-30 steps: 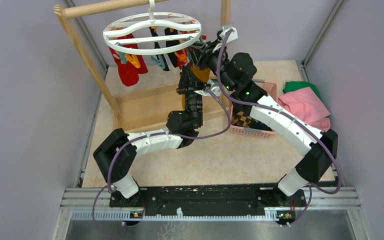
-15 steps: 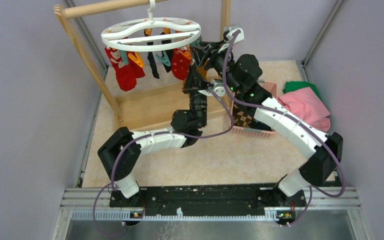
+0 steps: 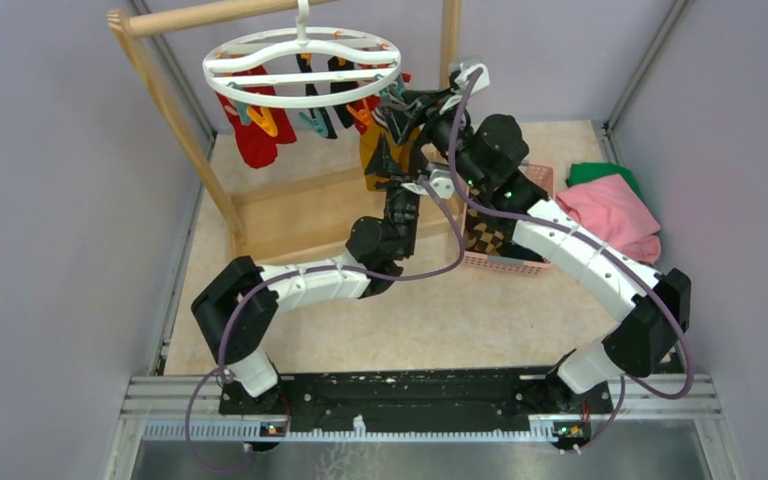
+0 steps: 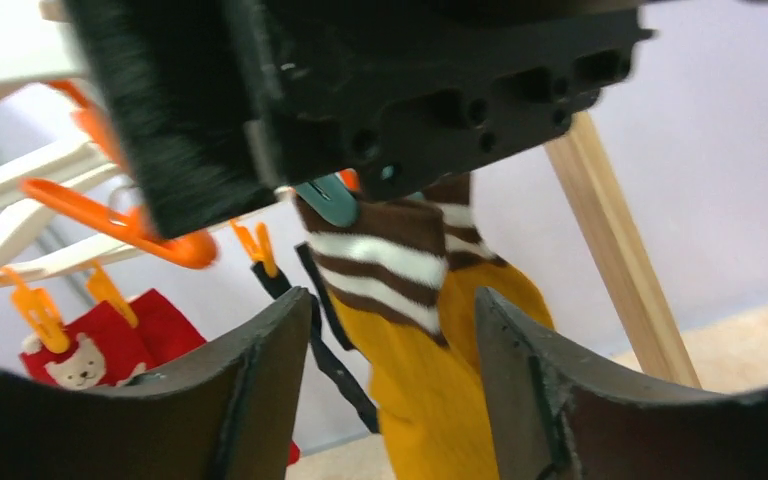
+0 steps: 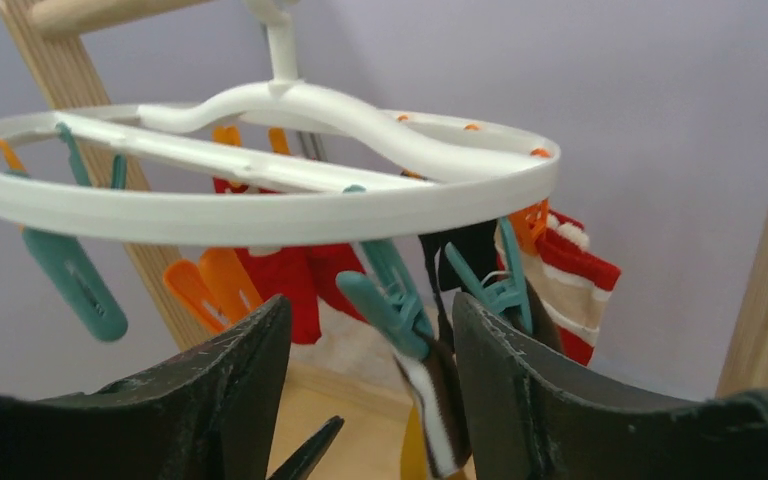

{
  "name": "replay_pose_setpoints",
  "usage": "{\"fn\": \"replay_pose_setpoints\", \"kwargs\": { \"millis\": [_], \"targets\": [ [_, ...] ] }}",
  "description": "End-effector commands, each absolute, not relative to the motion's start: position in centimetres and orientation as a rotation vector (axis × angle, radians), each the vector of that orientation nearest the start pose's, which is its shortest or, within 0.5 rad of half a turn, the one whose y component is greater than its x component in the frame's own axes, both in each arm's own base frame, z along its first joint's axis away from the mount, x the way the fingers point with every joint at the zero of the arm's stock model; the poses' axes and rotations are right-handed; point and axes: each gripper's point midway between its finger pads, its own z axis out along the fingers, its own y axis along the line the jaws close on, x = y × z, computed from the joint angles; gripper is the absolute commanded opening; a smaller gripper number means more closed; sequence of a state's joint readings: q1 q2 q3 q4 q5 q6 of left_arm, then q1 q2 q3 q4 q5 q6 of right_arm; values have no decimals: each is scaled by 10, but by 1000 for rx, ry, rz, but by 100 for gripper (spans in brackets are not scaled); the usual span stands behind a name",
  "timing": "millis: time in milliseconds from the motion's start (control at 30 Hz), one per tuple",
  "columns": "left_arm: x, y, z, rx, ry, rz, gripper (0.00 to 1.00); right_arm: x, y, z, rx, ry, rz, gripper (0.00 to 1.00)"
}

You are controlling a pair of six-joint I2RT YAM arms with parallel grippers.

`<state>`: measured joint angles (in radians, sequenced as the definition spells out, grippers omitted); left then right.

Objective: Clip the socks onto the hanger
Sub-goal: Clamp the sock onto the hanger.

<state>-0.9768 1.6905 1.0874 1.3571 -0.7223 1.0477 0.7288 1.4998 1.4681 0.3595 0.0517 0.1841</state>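
A wooden rack [image 3: 165, 95] stands at the far left of the tabletop [image 3: 410, 320], and the white hanger [image 3: 300, 104] hangs by its hook from the top bar. Red socks [image 3: 255, 140] dangle from clips on the ring's left side, with black ones beside them towards the middle. At the ring's right edge a mustard sock [image 4: 440, 390] with a brown-and-white striped cuff hangs from a teal clip [image 4: 328, 203]. The left fingers [image 4: 260, 390] are raised just below that clip, spread apart with the sock hanging in the gap between them, gripping nothing. The right fingers [image 5: 240, 390] are up under the ring's rim, likewise parted and empty, with teal clips hanging between and beyond them. Further right a pink basket [image 3: 505, 262] sits on the tabletop holding a brown argyle sock [image 3: 482, 238]. Near the right wall lie a pink cloth [image 3: 610, 215] and a green cloth [image 3: 600, 172].
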Motion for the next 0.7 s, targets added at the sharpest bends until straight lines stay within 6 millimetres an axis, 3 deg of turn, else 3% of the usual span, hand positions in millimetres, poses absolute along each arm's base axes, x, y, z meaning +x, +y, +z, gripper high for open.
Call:
{"fn": "replay_pose_setpoints", "kwargs": {
  "millis": [0, 200, 433, 667],
  "targets": [
    [350, -300, 366, 458, 1064, 199, 70, 344, 339, 472, -436, 1190, 840, 62],
    [310, -310, 321, 618, 1137, -118, 80, 342, 324, 464, -490, 1167, 831, 71],
    [252, -310, 255, 782, 1224, -439, 85, 332, 293, 453, -468, 1124, 784, 74],
    [208, -295, 209, 801, 1272, -725, 89, 323, 277, 409, -490, 1122, 747, 76]
  ]
}}
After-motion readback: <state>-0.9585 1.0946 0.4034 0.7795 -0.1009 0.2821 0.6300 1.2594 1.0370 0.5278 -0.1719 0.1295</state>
